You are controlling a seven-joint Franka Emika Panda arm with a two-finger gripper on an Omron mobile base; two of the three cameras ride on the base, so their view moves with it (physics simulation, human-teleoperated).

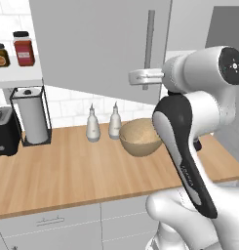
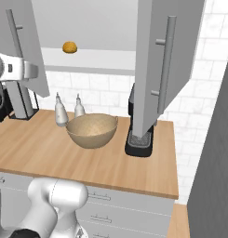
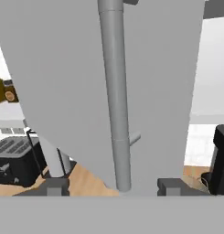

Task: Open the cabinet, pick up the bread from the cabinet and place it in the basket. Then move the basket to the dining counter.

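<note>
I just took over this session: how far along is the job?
Done: both cabinet doors stand open. In hand: the gripper sits open astride the left door's handle, apparently letting go. Left: the bread is still on the shelf, the basket empty on the worktop, not yet moved.

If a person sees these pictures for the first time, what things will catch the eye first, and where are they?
The cabinet stands open above the wood worktop, with the small golden bread alone on its shelf. Below it, the round tan basket sits on the worktop beside two white bottles. In the hand view, the gripper is open on either side of the long grey door handle.
</note>
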